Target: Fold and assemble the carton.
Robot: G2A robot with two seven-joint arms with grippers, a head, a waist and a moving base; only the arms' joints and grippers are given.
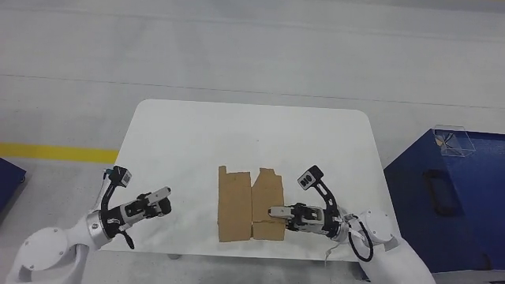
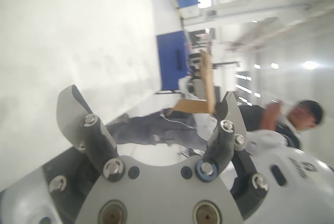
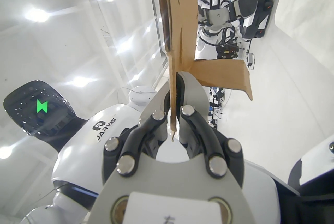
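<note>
A flattened brown carton (image 1: 251, 203) is near the front edge of the white table (image 1: 237, 134), its flaps pointing toward the far side. My right gripper (image 1: 276, 213) is shut on its right-hand near edge. In the right wrist view the carton (image 3: 180, 26) stands edge-on in that gripper (image 3: 174, 89), with one flap (image 3: 221, 75) bent out sideways. My left gripper (image 1: 162, 199) is open and holds nothing, a short way left of the carton near the table's front left. From the left wrist, the carton (image 2: 207, 79) lies beyond the open gripper (image 2: 148, 105).
A blue cabinet (image 1: 442, 197) stands just off the table's right side, with a clear box (image 1: 454, 138) on top. The table's far half is bare white surface. Grey floor with yellow lines (image 1: 55, 152) surrounds the table.
</note>
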